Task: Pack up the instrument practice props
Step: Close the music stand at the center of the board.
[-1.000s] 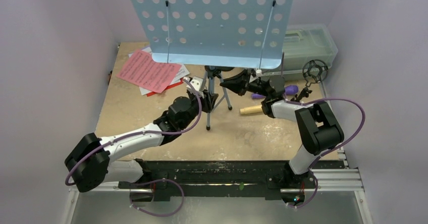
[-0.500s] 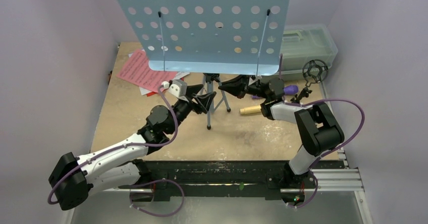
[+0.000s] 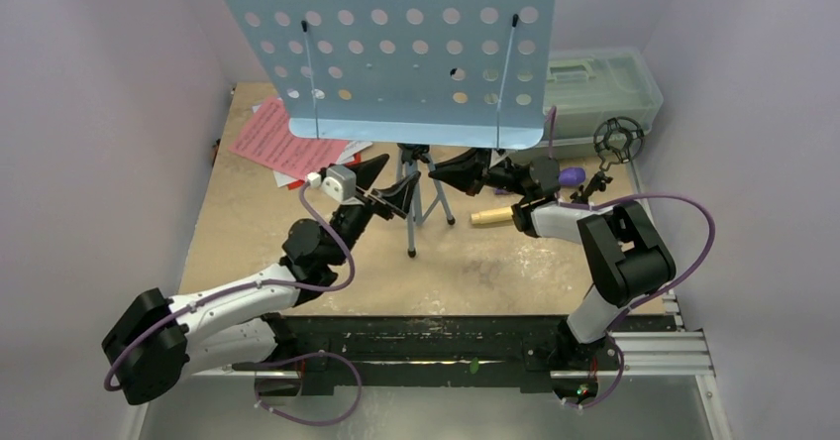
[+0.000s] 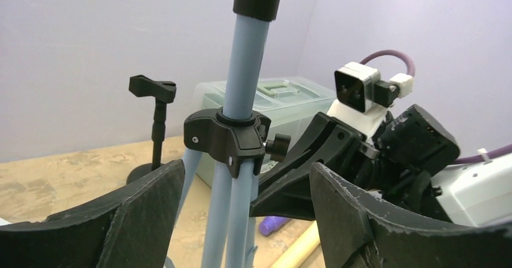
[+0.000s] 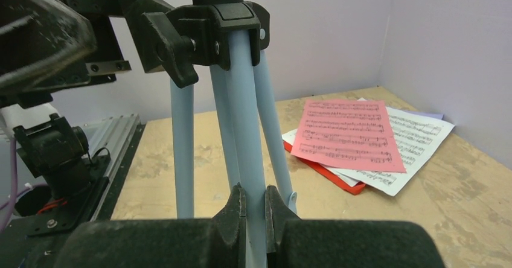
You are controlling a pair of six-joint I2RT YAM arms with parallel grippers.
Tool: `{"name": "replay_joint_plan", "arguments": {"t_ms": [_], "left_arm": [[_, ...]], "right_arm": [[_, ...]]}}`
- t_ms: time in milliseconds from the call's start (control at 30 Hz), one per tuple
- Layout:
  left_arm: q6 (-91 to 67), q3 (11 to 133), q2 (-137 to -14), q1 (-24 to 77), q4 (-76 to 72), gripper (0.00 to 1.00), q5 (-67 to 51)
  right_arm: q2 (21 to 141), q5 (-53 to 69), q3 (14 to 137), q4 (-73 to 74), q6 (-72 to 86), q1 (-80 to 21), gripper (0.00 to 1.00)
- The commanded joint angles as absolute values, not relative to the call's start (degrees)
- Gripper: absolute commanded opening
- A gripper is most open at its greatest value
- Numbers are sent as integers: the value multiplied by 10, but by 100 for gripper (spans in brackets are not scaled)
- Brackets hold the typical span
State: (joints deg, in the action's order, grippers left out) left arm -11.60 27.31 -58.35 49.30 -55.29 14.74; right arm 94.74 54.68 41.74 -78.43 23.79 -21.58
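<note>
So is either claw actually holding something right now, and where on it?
Yes. The right claw pinches the music stand by a blue tube below its black collar. The left claw is open around the pole, gripping nothing.

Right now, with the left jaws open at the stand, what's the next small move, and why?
Probably ease the left gripper forward and close on the tripod legs just under the black collar. Its open jaws straddle them, touching nothing, while the right gripper is shut on one light-blue tube below that collar, steadying the music rest.
</note>
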Motion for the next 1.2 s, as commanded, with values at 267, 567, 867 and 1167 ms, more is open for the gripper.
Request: {"name": "replay_joint_plan", "arguments": {"t_ms": [267,567,867,1167], "left_arm": [[-36,325,-676,493,-742,74,193],[-20,362,-691,494,-733,66,212],[-10,409,-743,494,-731,45,238],[-6,435,-741,494,-682,0,226]], "right_arm": [[920,493,432,-910,308,-216,0],[931,497,431,-906,302,-215,0],[928,498,428,-902,297,-216,0],[921,518,428,-910,297,-216,0]]}}
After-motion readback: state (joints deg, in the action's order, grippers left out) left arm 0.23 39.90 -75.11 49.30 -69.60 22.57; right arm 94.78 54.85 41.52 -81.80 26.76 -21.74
